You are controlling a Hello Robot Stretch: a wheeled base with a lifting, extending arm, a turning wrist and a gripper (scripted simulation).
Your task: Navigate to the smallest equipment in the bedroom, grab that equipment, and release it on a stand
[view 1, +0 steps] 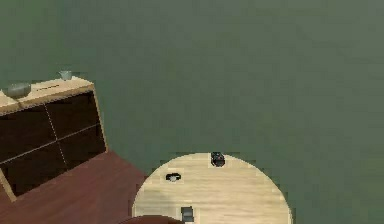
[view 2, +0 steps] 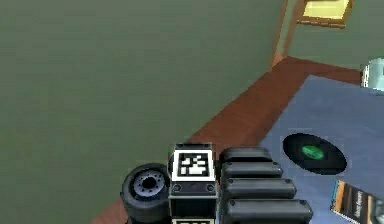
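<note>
One round pale-wood bench [view 1: 230,190] stands low in the forward view on the reddish wood floor [view 1: 90,195], and three small dark things lie on it, well apart: one near the far rim [view 1: 217,158], one toward the view's left [view 1: 173,177], one at the near edge [view 1: 187,212]. At the left, one dark cabinet [view 1: 50,135] carries two vessels, a bowl [view 1: 17,90] and a cup [view 1: 66,74]. In the arm side view the arm [view 2: 250,185] shows two white marker squares [view 2: 193,165], with the end effector [view 2: 148,187] just left of them as a dark round body. Its fingers cannot be made out, so whether it grasps anything cannot be told. One dark disc with a green centre [view 2: 313,153] lies on a blue-grey surface [view 2: 320,110]. Which thing is the equipment cannot be told.
</note>
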